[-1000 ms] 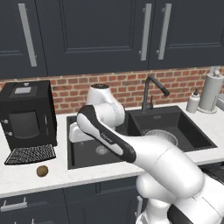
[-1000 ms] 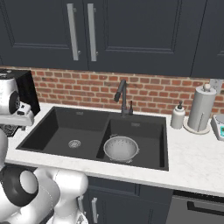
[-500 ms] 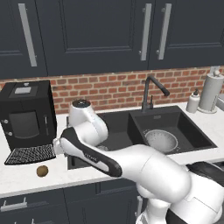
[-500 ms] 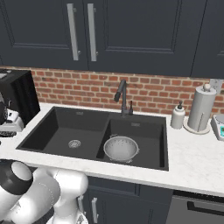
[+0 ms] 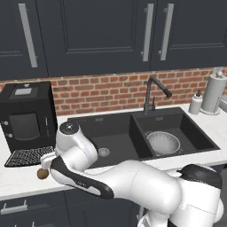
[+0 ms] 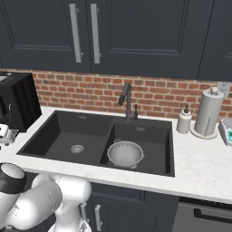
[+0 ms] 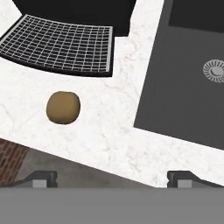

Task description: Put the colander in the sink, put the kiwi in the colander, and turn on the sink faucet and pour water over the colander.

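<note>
White marbled tabletop [image 7: 118,113] is carrying the small brown fuzzy oval kiwi [image 7: 63,107], which is lying in front of the black coffee machine's wire drip grille [image 7: 59,43]. I am holding the fingers [image 7: 113,178] spread wide, gripping nothing. The silvery perforated metal colander [image 6: 125,153] is already sitting in the right basin of the matte black double sink [image 6: 97,138]. My worry: the kiwi is still well away from the fingers, so closing now would only grip air. From the left base camera the arm is partly hiding the kiwi [image 5: 42,174], so I am probably relying on the hand camera.
</note>
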